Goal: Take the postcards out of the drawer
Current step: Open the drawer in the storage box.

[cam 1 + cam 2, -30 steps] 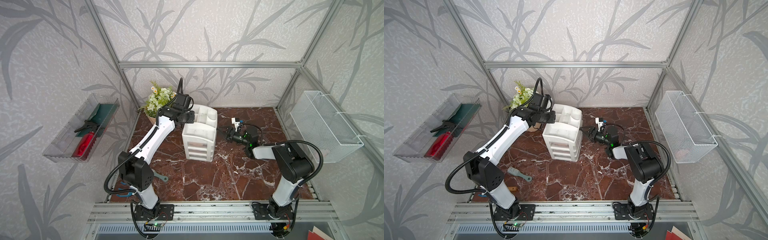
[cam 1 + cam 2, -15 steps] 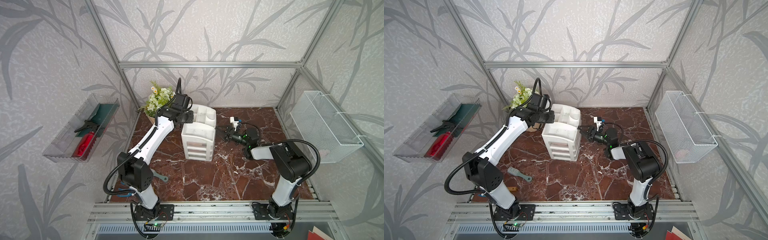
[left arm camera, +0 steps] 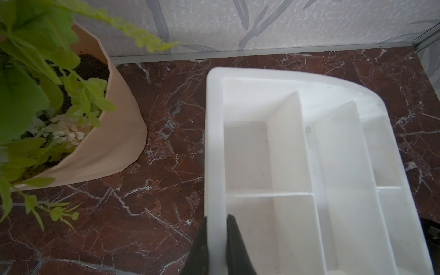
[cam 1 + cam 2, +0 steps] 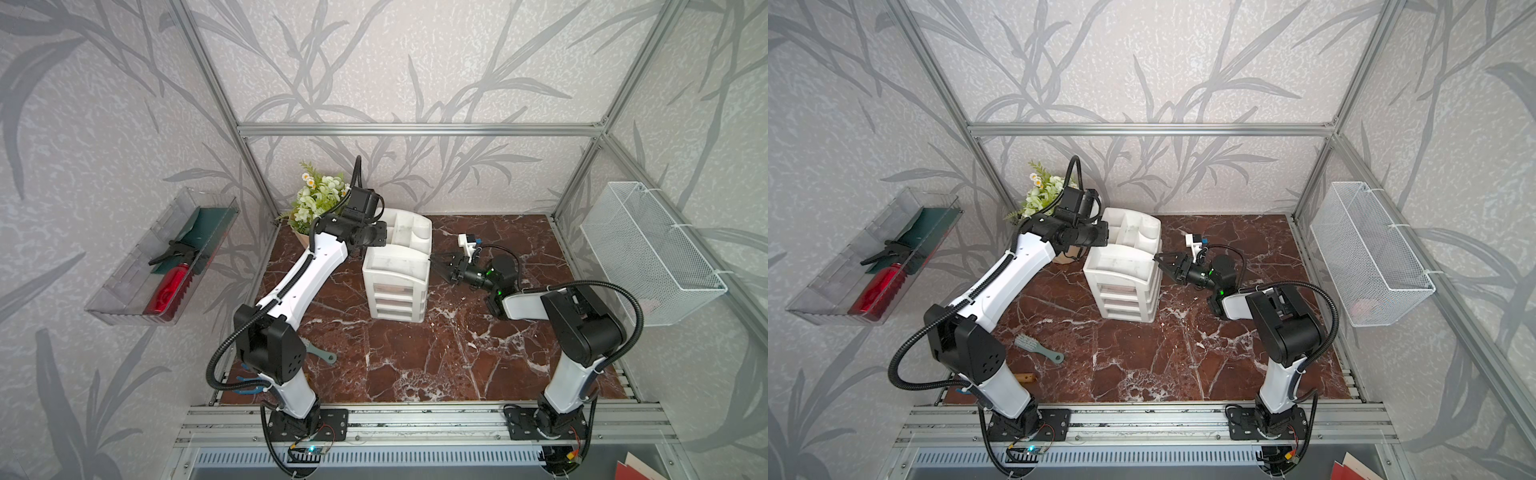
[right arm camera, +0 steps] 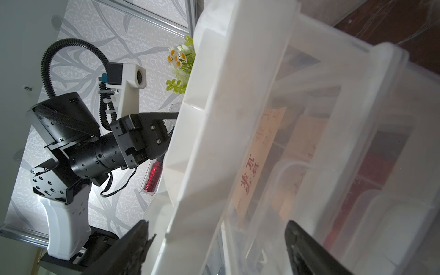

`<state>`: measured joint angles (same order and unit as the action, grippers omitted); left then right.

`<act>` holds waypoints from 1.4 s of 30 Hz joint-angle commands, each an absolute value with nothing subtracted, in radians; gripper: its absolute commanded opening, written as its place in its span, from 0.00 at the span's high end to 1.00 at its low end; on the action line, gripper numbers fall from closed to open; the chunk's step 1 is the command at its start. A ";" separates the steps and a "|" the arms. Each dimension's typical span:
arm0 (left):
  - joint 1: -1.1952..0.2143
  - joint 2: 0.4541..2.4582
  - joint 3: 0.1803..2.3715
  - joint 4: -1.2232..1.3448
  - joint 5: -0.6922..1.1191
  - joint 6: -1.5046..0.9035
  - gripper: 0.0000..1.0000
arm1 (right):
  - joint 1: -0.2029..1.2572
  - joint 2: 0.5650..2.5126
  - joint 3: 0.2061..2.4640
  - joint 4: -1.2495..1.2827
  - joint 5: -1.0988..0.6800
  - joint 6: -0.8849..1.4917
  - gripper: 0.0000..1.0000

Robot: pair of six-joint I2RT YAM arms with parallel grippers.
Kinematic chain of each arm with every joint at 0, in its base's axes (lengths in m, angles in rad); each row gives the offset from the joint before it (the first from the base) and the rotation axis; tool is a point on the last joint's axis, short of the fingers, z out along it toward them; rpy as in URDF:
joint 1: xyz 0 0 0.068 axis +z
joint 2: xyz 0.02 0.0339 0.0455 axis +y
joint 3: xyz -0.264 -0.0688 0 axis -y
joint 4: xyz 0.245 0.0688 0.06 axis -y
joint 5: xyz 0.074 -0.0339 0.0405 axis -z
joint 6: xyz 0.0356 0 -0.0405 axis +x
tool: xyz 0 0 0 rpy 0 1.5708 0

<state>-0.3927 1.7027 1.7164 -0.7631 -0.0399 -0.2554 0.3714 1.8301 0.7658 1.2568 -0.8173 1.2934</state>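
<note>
Pinching the left rim of the white drawer unit (image 4: 395, 268), beside the flower pot (image 3: 114, 147), the left gripper (image 3: 217, 221) is clamping its fingers (image 3: 234, 242) on that wall. The postcards (image 5: 257, 164) are lying inside a drawer (image 4: 394, 286), showing through its cloudy plastic. The right gripper (image 4: 441, 266) is hovering wide open and empty at the unit's right side.

2 overhead views, 2 wrist close-ups

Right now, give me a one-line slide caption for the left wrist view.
Left gripper clamped on the wall of the white organizer, potted plant beside it on the marble tabletop.
</note>
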 commanded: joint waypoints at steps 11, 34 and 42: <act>-0.394 1.716 1.665 -0.779 -0.008 -0.219 1.00 | 0.422 1.911 0.845 1.407 -0.831 1.376 0.13; -0.397 1.741 1.640 -0.806 -0.101 -0.215 1.00 | 0.393 1.755 0.838 1.407 -0.846 1.463 0.20; -0.401 1.740 1.641 -0.810 -0.116 -0.214 1.00 | 0.370 1.730 0.853 1.405 -0.869 1.495 0.21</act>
